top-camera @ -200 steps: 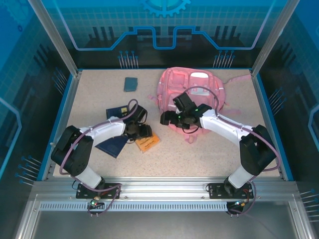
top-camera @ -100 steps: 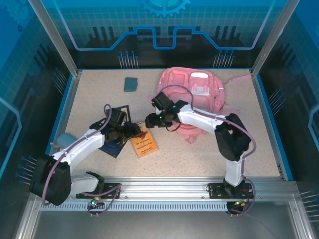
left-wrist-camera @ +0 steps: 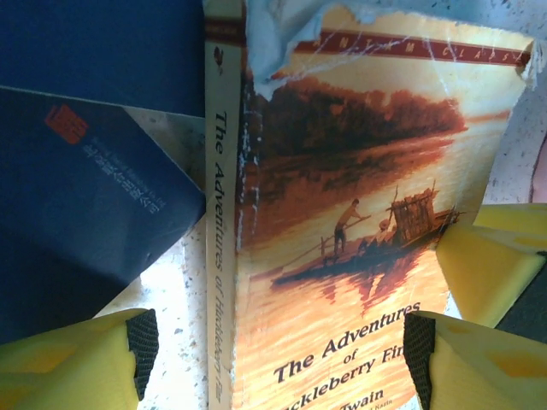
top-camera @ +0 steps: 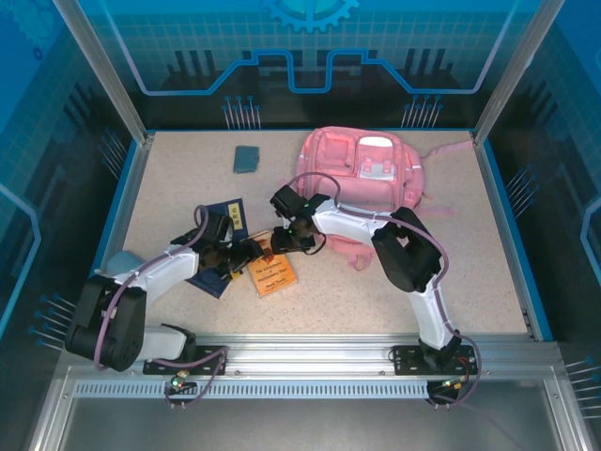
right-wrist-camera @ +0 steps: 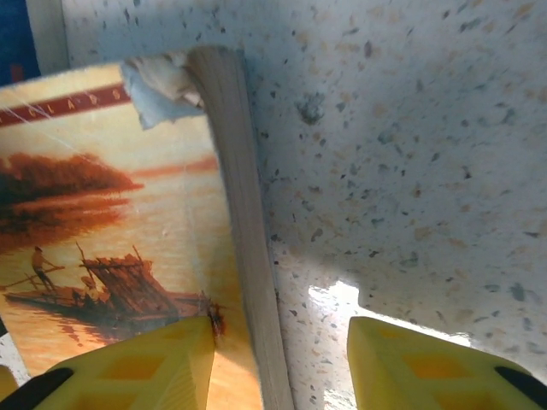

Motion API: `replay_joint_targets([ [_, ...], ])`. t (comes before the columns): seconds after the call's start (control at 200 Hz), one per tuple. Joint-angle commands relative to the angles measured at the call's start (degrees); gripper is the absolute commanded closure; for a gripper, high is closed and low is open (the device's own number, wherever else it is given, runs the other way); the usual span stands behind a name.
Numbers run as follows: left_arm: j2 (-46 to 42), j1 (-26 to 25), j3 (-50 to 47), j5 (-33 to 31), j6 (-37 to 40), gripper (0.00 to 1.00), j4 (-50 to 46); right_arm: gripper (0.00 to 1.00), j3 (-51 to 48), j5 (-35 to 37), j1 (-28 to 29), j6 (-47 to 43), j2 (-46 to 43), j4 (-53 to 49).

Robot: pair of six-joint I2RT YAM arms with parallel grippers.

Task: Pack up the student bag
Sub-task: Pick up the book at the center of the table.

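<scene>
While the large pink fabric student bag lies at the back of the speckled tabletop, just behind my work, both arms have gathered at the worn orange paperback novel nearer the front. My right gripper has left the bag and come across. Its jaws stand apart astride the book's page edge, narrowing. My left gripper straddles the cover, jaws wide, nothing clamped. Dark blue booklets lie just beside the spine. I judge a book pickup is starting, and packing has hardly begun.

The right arm hides part of the student bag.
</scene>
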Motion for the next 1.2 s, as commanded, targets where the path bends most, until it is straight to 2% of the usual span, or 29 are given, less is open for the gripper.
replay_joint_targets([
  [0.0,1.7,0.4,-0.7,2.8,0.4,0.23,3.6,0.56,1.4,-2.2,0.8,0.1,2.0,-1.8],
  [0.36,7.0,2.1,0.5,11.3,2.6,0.33,8.8,0.62,-1.0,-4.6,0.8,4.1,2.3,2.0],
  [0.46,7.8,3.1,0.1,14.6,2.5,0.33,11.9,0.63,-1.1,-5.2,0.5,5.0,2.2,2.3],
  [0.605,7.4,3.7,-1.4,20.5,2.2,0.39,19.8,0.63,-2.8,-6.9,-0.1,6.1,0.6,4.1],
  [0.69,6.7,3.7,-2.5,23.7,1.2,0.41,24.6,0.63,-5.5,-8.3,-0.8,7.3,-1.4,7.0],
  [0.91,5.5,3.7,-3.5,26.3,-2.0,0.48,31.6,0.62,-14.2,-15.0,-3.9,10.7,-6.9,16.8],
  [1.081,5.4,3.7,-2.9,24.0,-3.3,0.71,31.2,0.6,-16.5,-14.9,-5.5,10.3,-10.8,17.4],
  [1.151,4.7,3.6,-2.1,22.5,-3.4,0.81,29.9,0.56,-17.9,-13.5,-6.4,10.6,-13.7,17.5],
  [1.196,3.7,3.6,-1.7,21.7,-3.5,0.84,29.6,0.51,-19.3,-13.0,-7.2,11.3,-16.0,18.3],
])
